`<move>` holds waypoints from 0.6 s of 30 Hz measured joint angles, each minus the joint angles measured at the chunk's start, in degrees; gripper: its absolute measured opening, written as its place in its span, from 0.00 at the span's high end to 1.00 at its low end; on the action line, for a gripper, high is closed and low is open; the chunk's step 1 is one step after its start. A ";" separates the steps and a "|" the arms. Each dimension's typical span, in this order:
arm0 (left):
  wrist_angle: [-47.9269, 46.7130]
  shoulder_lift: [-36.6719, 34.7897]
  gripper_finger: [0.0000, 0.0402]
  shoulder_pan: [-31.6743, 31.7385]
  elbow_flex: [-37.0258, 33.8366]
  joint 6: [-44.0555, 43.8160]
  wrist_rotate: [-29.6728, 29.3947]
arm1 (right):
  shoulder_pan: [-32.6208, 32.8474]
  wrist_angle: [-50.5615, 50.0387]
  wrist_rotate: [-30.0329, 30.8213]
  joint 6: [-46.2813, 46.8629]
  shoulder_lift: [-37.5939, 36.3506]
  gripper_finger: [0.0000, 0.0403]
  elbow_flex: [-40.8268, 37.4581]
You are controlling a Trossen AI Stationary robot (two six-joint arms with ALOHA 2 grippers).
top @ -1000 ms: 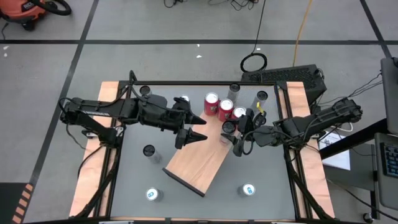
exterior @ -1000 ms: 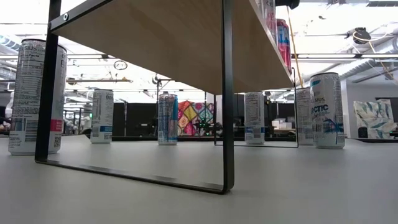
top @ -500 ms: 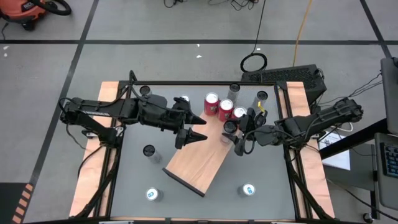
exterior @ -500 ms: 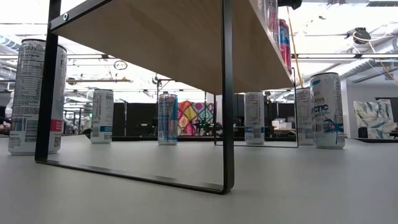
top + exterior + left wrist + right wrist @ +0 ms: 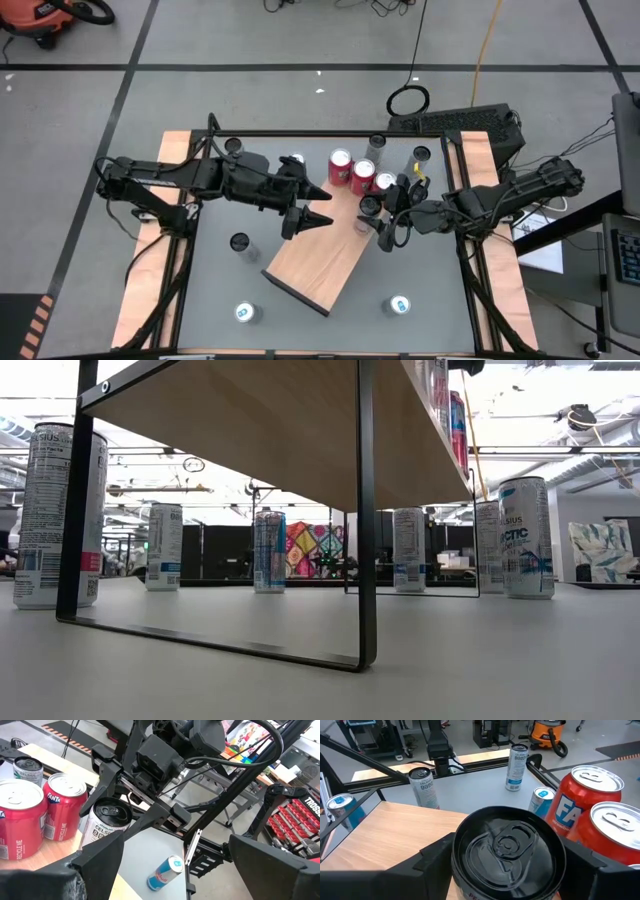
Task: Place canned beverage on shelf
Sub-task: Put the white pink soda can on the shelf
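Note:
The shelf (image 5: 312,258), a light wooden board on black legs (image 5: 366,510), stands slantwise mid-table. Three red cans (image 5: 341,162) (image 5: 585,800) stand on its far end. Beside them stands a white can with a black top (image 5: 369,204) (image 5: 507,845), upright at the shelf's far right corner, with my right gripper (image 5: 374,214) closed around it. My left gripper (image 5: 322,206) hovers open over the shelf's far left part, its fingers (image 5: 95,865) holding nothing. My right gripper holds the black-topped can by its wall just below the rim (image 5: 462,870), one finger on each side. The fingers (image 5: 150,815) come nearly level from the table's right side. The can stands upright; my left gripper's finger hides its base.
Several more cans stand on the grey tabletop: one left of the shelf (image 5: 240,243), two near the front edge (image 5: 247,313) (image 5: 399,305), others along the far edge (image 5: 377,143) (image 5: 232,146). A black frame rail (image 5: 330,133) runs along the far side.

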 joint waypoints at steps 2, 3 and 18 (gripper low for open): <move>-0.01 0.00 0.09 0.00 0.00 0.00 -0.02 | 0.00 -0.08 -0.16 0.17 -0.25 0.34 0.00; -0.01 0.00 0.09 0.00 0.00 0.00 -0.04 | 0.00 -0.28 -0.34 0.24 -0.40 0.33 0.00; -0.01 0.00 0.09 0.15 -0.02 0.07 -0.15 | -0.11 -0.18 -0.22 0.05 -2.47 0.22 1.89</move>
